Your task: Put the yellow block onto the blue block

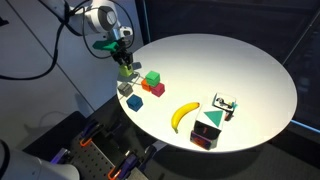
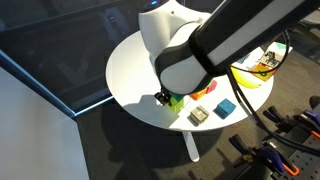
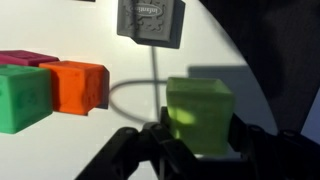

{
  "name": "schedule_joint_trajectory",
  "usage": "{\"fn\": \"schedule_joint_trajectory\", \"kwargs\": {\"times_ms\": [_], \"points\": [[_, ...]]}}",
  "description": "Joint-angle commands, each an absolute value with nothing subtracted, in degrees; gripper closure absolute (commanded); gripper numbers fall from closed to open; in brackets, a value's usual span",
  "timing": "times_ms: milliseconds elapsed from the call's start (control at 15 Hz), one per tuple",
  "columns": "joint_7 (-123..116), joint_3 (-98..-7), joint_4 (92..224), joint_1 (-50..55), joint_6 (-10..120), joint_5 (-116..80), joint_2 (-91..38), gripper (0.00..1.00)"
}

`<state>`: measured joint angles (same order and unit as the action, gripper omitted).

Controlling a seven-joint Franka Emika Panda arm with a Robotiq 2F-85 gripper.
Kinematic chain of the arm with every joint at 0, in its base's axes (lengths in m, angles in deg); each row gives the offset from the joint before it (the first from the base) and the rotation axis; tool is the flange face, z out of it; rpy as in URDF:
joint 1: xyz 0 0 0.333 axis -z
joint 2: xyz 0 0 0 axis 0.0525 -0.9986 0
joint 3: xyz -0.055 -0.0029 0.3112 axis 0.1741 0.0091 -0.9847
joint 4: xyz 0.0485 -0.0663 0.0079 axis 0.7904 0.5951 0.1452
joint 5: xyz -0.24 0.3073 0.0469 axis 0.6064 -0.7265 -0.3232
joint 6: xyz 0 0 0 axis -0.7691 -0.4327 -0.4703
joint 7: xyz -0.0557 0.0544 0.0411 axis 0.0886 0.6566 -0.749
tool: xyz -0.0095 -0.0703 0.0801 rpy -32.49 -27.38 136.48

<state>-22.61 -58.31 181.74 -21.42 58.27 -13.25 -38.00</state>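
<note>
Your gripper (image 3: 200, 135) is clamped on the yellow block (image 3: 200, 108), low in the centre of the wrist view, so the grasp looks done; carrying it onto the blue block (image 1: 134, 101), left of centre in an exterior view, remains.

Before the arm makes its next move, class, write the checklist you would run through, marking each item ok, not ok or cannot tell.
1. The yellow block sits between the fingers of the gripper: ok.
2. The yellow block is lifted clear of the table: cannot tell.
3. The top of the blue block is bare: ok.
4. The gripper is above the blue block: not ok, it is off to one side.
5. The blue block shows in the wrist view: not ok.
6. The grey piece is out of the path: cannot tell.
</note>
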Motion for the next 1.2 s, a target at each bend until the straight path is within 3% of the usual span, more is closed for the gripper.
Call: {"fn": "schedule_joint_trajectory", "kwargs": {"times_ms": [0, 533, 1133], "points": [[-22.50, -59.14, 182.32, -19.78, 53.79, -12.50, -34.30, 0.71], [-21.08, -60.26, 183.73, -16.62, 46.00, -12.38, -27.86, 0.71], [-18.36, -59.92, 187.19, -11.37, 46.23, -12.69, -23.86, 0.71]]}}
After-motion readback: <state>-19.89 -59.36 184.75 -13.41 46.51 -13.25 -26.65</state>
